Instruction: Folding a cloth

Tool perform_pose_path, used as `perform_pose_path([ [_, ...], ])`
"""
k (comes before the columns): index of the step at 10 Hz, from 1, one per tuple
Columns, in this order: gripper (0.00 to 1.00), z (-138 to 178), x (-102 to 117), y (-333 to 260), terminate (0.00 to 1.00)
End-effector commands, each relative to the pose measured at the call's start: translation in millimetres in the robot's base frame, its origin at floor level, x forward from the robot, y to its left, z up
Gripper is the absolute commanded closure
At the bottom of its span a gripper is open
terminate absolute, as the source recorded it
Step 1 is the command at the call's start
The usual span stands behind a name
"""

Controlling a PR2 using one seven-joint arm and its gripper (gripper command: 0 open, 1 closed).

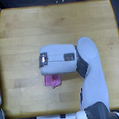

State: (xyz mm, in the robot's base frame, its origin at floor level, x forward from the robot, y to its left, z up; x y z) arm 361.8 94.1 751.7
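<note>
One pink cloth (52, 81) lies on the wooden table (24, 32), its upper part hidden beneath the white gripper (41, 60) head that hangs over the middle of the board, while the arm (91, 79) runs off toward the bottom edge. Whether the pincer is spread or pressed together cannot be told from above. No writing is legible.
</note>
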Motion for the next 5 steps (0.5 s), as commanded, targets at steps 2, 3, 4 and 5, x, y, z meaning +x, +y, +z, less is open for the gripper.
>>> perform_pose_path([
  [2,0.0,4.4,7.0,-6.4,0.0],
  [3,0.0,6.2,7.7,-6.4,0.0],
  [4,0.0,7.3,9.3,-5.4,0.0],
  [5,0.0,8.4,12.4,-4.3,0.0],
])
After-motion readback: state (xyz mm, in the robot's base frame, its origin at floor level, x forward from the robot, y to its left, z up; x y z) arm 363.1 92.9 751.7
